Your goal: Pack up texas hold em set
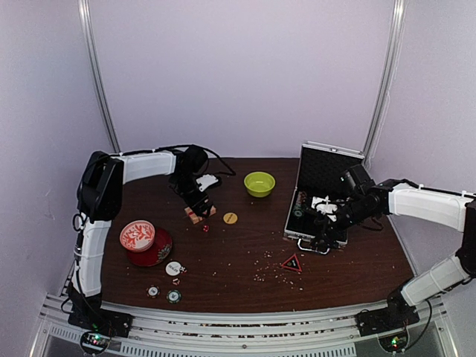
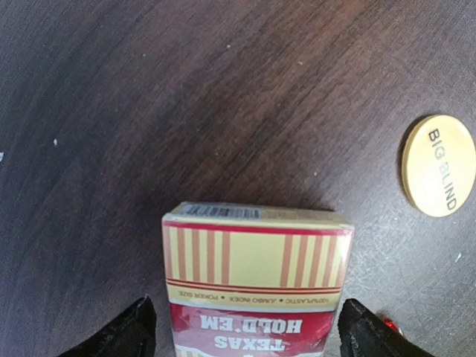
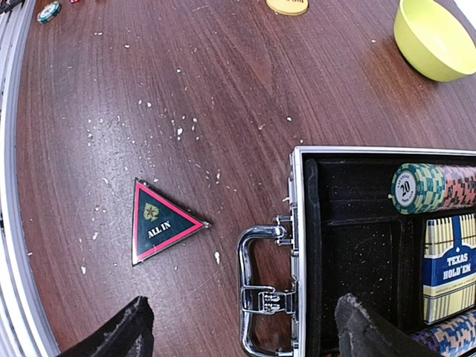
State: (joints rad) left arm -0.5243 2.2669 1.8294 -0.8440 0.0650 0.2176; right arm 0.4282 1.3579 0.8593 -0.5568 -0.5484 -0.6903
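The silver case [image 1: 321,175] stands open at the right, lid up. In the right wrist view its black lining [image 3: 357,245] holds a chip row [image 3: 431,186] and a blue card deck [image 3: 450,268]. My right gripper [image 3: 242,331] hangs open over the case's handle [image 3: 256,290], holding nothing. A red Texas Hold'em deck [image 2: 256,275] lies on the table between the fingers of my open left gripper [image 2: 249,335], with a small gap on each side. The yellow Big Blind button [image 2: 439,165] lies to its right. An "All In" triangle [image 3: 160,221] lies beside the handle.
A lime-green bowl [image 1: 259,183] sits at the back centre. A red-and-white bowl [image 1: 141,236] stands at the left. A white button [image 1: 173,268] and two chips [image 1: 174,296] lie near the front left edge. Tiny red dice [image 1: 206,228] and white crumbs dot the table.
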